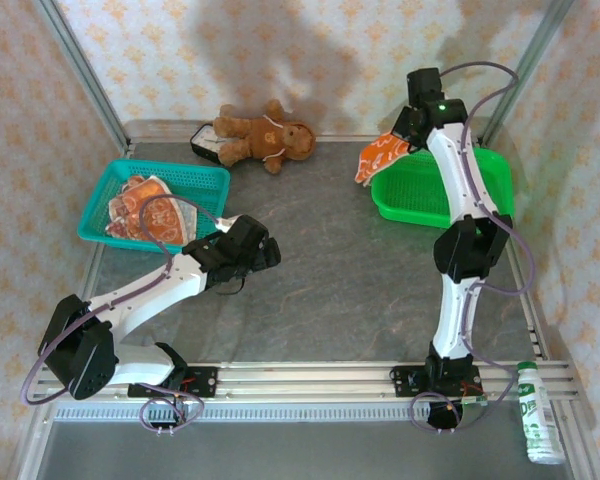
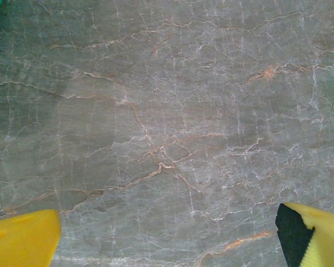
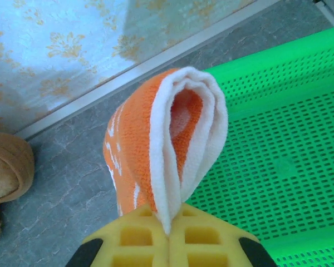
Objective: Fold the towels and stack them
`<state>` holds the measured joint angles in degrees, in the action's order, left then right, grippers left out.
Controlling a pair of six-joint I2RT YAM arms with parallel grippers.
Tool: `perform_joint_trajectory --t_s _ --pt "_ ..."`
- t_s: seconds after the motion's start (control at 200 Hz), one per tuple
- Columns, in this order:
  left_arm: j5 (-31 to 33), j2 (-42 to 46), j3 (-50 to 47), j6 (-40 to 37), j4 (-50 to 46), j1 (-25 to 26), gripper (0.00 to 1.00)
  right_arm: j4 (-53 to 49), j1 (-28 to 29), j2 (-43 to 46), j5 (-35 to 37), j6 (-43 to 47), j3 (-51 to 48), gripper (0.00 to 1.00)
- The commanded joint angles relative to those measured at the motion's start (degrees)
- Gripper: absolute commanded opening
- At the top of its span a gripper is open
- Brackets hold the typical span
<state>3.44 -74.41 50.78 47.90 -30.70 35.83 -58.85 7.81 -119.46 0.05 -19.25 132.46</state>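
Note:
An orange towel with white flowers hangs doubled over, its white underside showing, pinched between the yellow fingers of my right gripper, which is shut on it. In the top view this towel dangles at the left rim of the green basket, below the right gripper. More towels, orange and cream, lie crumpled in the teal basket at the back left. My left gripper hovers over the bare table, open, with nothing between its yellow fingertips.
A brown teddy bear lies against the back wall beside a small dark box. A white and green bottle lies off the table's near right corner. Grey marbled table stretches between the two baskets.

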Motion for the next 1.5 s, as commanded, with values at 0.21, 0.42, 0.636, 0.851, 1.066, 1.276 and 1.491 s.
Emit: perform_joint_trajectory --t_s 0.21,0.42,0.636,0.851,1.066,1.276,1.491 --pt "0.32 -1.4 2.47 -1.38 -1.48 -0.59 1.0 -2.17 -2.31 5.0 2.73 0.17 -0.35 0.0" --pt "-0.11 -2.17 2.79 -1.88 -1.29 -0.68 1.0 -1.62 -3.7 6.58 5.29 1.31 -5.83 0.0" --pt "-0.42 -2.13 2.41 -2.19 -1.28 -0.9 1.0 0.34 -5.48 5.83 6.58 2.35 -11.73 0.0" --pt "-0.54 -1.78 2.05 -2.55 -2.02 -1.37 1.0 2.41 -6.96 3.6 9.95 4.13 -15.95 0.0" --pt "-0.37 -0.94 1.18 -2.29 -1.58 -1.71 1.0 3.21 -9.71 0.0 10.14 4.68 -17.65 0.0" --pt "-0.04 0.35 -0.27 -1.14 -0.33 -1.73 1.0 4.18 -11.02 -3.72 12.49 6.14 -19.17 0.0" --pt "1.16 1.89 -0.51 -0.97 -0.93 -1.73 1.0 3.19 -12.12 -7.92 14.81 7.16 -16.78 0.0"
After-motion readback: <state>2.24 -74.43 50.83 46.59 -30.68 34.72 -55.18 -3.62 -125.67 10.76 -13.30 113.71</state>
